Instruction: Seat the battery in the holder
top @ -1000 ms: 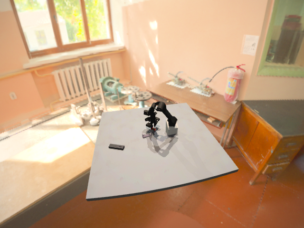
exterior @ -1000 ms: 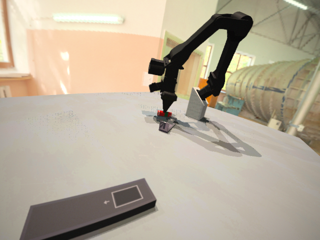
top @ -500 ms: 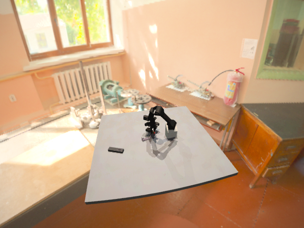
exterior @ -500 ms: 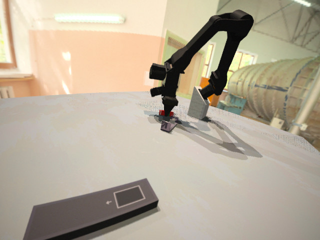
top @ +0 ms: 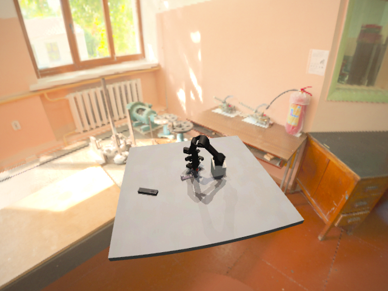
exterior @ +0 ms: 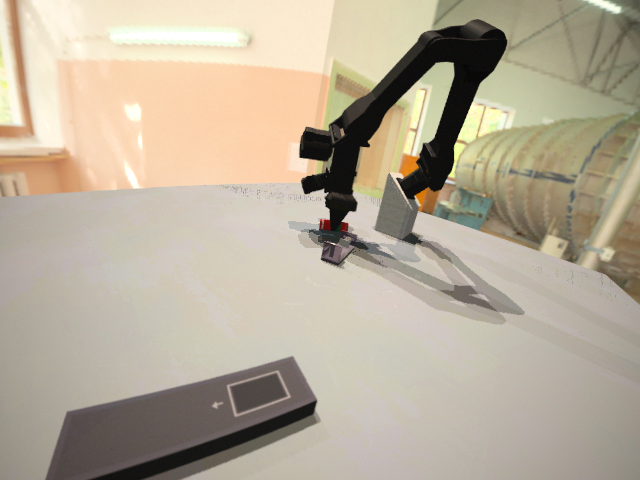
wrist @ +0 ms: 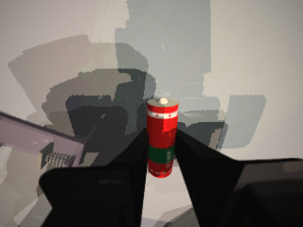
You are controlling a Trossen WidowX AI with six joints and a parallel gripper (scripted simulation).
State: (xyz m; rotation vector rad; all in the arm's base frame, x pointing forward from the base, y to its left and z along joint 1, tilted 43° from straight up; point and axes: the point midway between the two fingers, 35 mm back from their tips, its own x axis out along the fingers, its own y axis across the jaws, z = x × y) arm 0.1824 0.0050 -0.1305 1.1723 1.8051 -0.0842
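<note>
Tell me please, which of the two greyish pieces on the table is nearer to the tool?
The battery holder, with the coil spring, beside the tool; the arrow-marked flat piece lies farther away.

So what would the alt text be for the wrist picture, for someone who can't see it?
A red battery with a green band is gripped between the two black fingers of the claw, its terminal end toward the top of the picture. At left, partly cut off, is a pale purple holder with a coiled spring.
</note>
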